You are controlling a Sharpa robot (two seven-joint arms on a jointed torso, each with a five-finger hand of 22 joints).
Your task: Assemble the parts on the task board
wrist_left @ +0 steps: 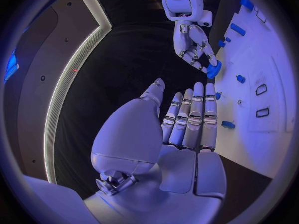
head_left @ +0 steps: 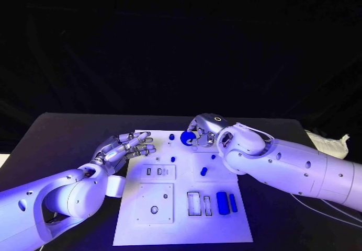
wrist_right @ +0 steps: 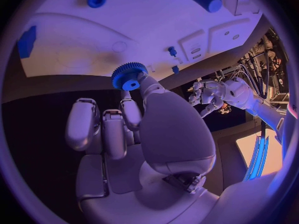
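Currently right hand pinches blue gear at task board far edge; left hand empty, fingers straight, beside left edge

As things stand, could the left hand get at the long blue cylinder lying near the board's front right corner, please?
Probably yes: the left hand is open over the board's left edge, and the long blue cylinder lies uncovered, nothing standing between them.

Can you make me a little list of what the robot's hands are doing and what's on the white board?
right hand: holds a blue gear at the board's far edge
left hand: holds nothing, fingers stretched out, by the board's left edge
task board: white plate on the black table
long blue pieces: two, lying side by side near the board's right edge
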